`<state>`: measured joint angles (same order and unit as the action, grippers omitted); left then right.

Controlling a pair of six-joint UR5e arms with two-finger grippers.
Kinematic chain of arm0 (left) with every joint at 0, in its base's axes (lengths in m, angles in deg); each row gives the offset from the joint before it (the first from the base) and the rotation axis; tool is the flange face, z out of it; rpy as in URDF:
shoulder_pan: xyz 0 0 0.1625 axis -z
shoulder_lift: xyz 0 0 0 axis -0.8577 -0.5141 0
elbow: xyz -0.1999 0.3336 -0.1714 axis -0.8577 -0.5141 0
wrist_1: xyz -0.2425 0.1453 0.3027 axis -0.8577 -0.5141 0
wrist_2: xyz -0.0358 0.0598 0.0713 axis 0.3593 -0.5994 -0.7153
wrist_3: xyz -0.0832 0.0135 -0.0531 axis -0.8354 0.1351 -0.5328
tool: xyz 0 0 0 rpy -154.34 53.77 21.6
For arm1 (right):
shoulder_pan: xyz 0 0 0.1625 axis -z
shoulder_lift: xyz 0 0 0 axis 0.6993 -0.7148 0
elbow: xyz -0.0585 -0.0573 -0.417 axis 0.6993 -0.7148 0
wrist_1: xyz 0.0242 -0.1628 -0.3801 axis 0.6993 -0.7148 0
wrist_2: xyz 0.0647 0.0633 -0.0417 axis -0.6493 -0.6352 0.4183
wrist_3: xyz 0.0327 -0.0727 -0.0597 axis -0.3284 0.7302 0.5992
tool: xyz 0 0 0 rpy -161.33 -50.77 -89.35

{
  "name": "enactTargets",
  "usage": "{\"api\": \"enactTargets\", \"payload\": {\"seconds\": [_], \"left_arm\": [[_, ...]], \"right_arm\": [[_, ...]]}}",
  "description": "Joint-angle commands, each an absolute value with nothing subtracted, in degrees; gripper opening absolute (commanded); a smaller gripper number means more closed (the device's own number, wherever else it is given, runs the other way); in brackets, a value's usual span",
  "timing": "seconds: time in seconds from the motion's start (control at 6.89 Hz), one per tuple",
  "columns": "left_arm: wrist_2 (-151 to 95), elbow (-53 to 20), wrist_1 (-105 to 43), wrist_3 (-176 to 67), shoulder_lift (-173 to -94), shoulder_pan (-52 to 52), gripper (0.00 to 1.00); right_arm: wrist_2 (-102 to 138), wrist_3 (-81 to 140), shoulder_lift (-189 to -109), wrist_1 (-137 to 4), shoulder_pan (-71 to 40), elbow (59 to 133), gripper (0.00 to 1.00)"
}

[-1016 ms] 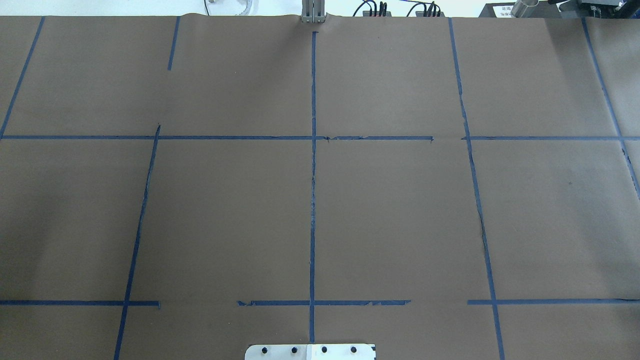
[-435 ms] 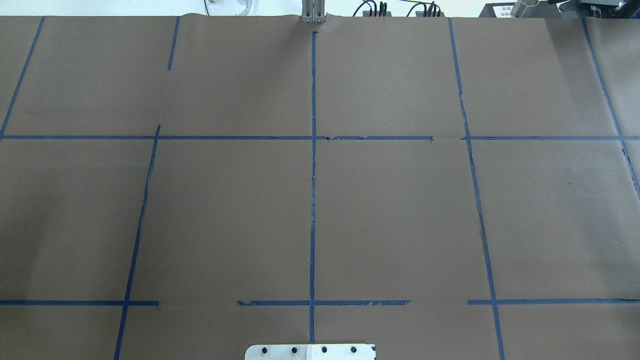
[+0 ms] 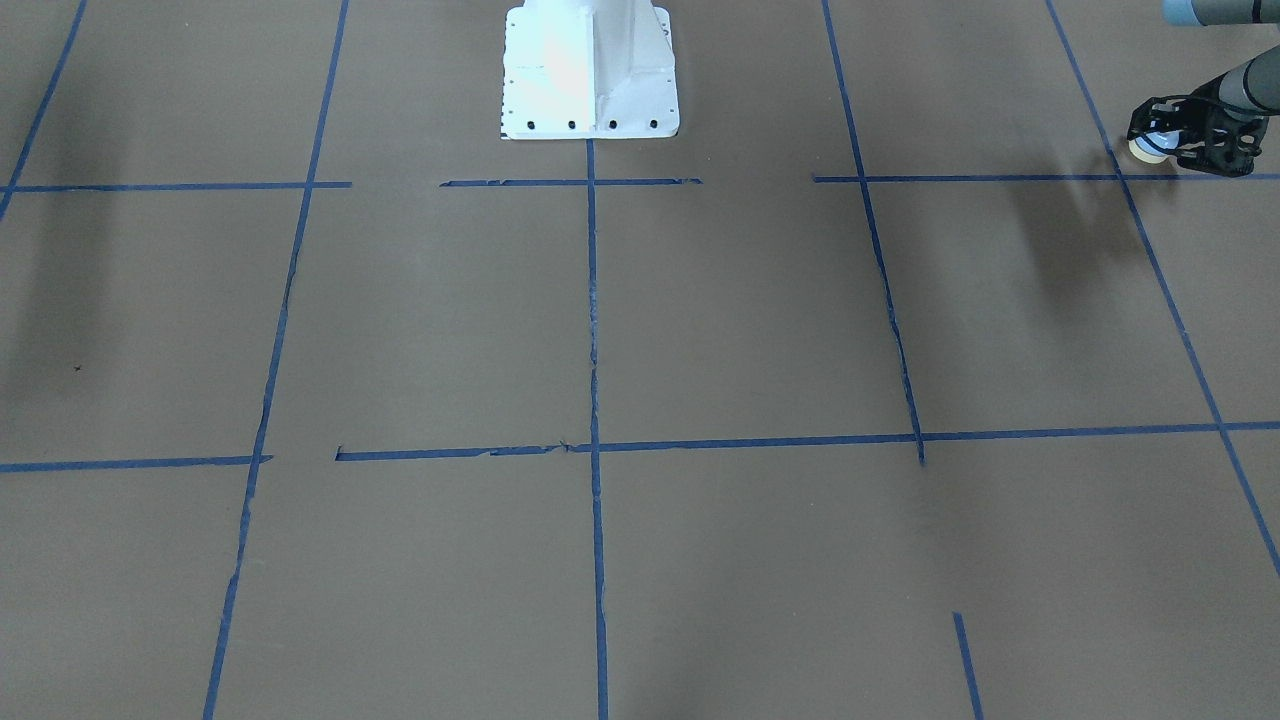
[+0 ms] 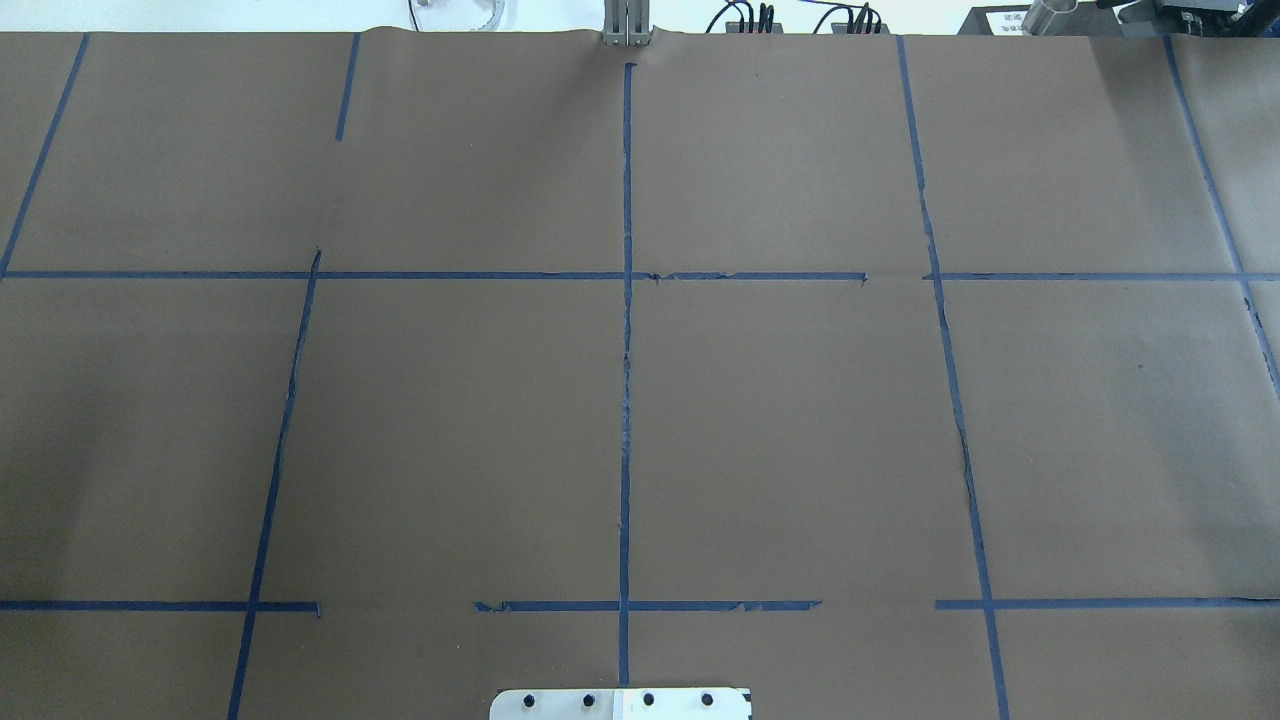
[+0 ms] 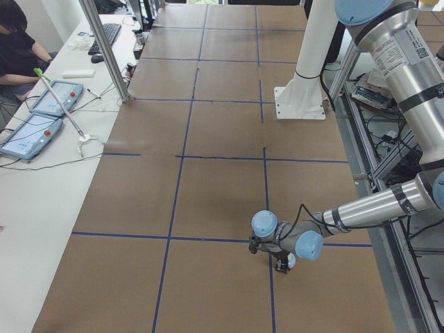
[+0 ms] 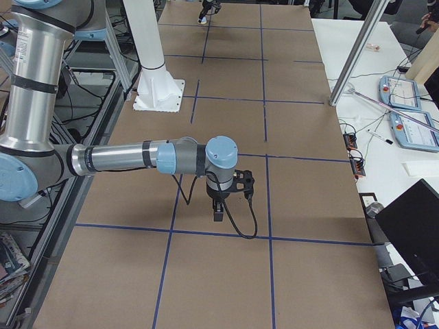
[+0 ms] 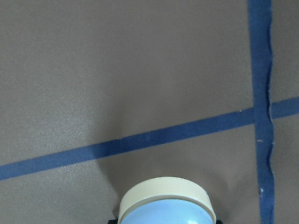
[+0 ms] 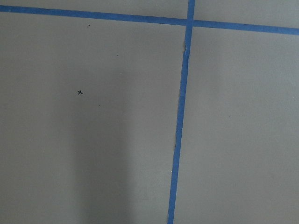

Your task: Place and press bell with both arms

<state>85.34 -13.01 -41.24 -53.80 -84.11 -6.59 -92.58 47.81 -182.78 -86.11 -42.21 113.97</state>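
The bell, a light-blue dome with a cream base ring, is held in my left gripper at the far right of the front-facing view, near a blue tape crossing. It fills the bottom edge of the left wrist view, base ring towards the table. The left side view shows the gripper low over the table with the bell. My right gripper points down above the brown table in the right side view; it is open. The overhead view shows neither arm.
The white bolted pedestal stands at the robot's edge of the table, which is brown paper with a blue tape grid. A side table with tablets and a metal post lie beyond the far edge.
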Motion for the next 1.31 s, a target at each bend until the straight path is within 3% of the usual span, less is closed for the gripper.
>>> {"api": "enactTargets", "payload": {"seconds": [0.0,0.44,1.16], "left_arm": [[85.15,-18.03,-41.24,-53.80,-83.64,-6.25,0.07],[84.62,-27.97,-40.54,-54.41,-85.90,1.44,0.04],[84.62,-27.39,-31.78,-72.12,-109.32,1.77,0.02]], "right_arm": [[-92.58,47.64,-182.69,-86.12,-42.37,113.97,1.00],[-92.58,47.20,-182.52,-86.12,-42.37,114.23,1.00],[-92.84,46.93,-182.60,-86.20,-42.37,114.32,1.00]]}}
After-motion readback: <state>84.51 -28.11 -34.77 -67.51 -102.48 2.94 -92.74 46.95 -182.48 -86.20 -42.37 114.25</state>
